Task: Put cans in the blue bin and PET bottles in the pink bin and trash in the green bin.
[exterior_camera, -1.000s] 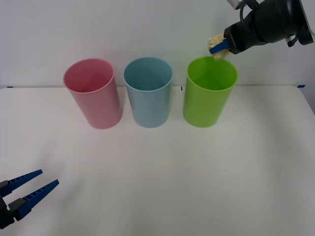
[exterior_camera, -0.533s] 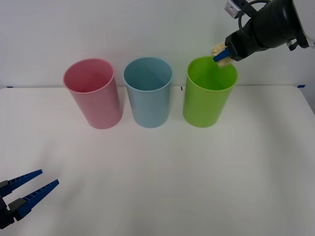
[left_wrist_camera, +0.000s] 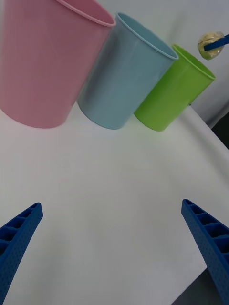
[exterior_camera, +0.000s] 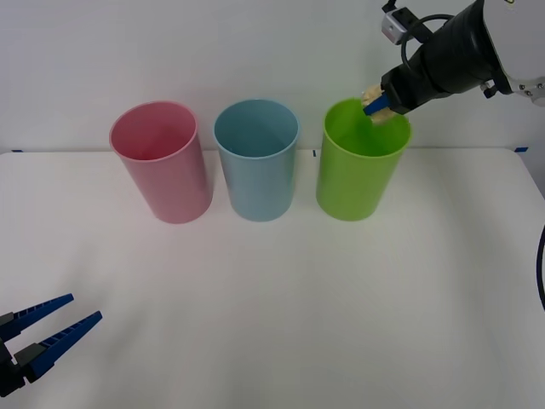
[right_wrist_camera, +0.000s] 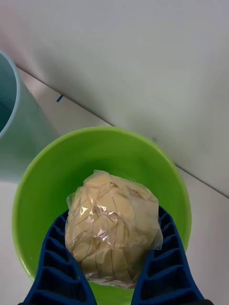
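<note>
The trash [right_wrist_camera: 112, 228] is crinkled, glossy film over beige paper; the green bin [right_wrist_camera: 57, 176] is smooth plastic.

A plain white worktop [exterior_camera: 341, 298] carried three tall plastic cylinder bins in a row: the pink bin [exterior_camera: 162, 162], the light-blue bin [exterior_camera: 256, 160], the lime-green bin [exterior_camera: 358, 170].

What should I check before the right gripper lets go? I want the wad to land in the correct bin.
1. Trash clamped in right gripper: ok.
2. Trash over the green bin mouth: ok in the right wrist view.
3. Trash below the rim: not ok, it hangs above it.
4. Green bin upright: ok.
5. Blue bin and pink bin apart from the drop: ok.
6. Left gripper away, open, well above the table's near left: ok.
</note>
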You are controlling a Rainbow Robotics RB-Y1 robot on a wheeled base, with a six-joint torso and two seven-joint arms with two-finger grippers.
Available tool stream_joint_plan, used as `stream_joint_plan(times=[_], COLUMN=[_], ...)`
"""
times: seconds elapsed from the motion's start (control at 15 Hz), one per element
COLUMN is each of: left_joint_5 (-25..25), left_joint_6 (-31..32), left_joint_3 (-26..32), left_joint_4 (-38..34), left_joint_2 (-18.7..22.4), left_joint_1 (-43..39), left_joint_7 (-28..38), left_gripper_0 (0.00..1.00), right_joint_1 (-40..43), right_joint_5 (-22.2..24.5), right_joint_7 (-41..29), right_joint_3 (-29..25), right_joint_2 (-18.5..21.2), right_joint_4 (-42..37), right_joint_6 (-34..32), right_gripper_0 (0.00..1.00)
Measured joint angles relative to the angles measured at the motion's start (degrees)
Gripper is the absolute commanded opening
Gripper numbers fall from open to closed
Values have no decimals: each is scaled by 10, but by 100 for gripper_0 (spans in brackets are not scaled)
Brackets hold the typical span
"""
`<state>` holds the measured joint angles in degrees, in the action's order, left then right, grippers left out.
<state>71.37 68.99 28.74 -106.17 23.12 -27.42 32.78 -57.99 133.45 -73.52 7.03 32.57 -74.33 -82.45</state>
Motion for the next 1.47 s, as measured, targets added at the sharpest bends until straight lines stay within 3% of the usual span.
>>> stream_joint_plan(times=[0.6, 0.67, 0.73, 1.0, 1.47], left_joint_5=[0, 0, 0, 0, 0], left_joint_6=[0, 0, 0, 0, 0], left_joint_3=[0, 0, 0, 0, 0], left_joint_4=[0, 0, 0, 0, 0], left_joint_2=[0, 0, 0, 0, 0], left_joint_1=[0, 0, 0, 0, 0], left_joint_7=[0, 0, 0, 0, 0], left_gripper_0=[100, 100, 100, 100, 100], right_joint_1=[0, 0, 0, 1, 1], right_joint_5=[15, 15, 15, -2, -4], right_joint_7=[27, 29, 36, 100, 99], right_joint_3=[0, 0, 0, 0, -1], right_joint_2=[-17, -19, -20, -24, -23], right_joint_4=[27, 27, 27, 47, 49], right_joint_6=[11, 12, 15, 63, 66], right_gripper_0=[0, 20, 100, 100, 100])
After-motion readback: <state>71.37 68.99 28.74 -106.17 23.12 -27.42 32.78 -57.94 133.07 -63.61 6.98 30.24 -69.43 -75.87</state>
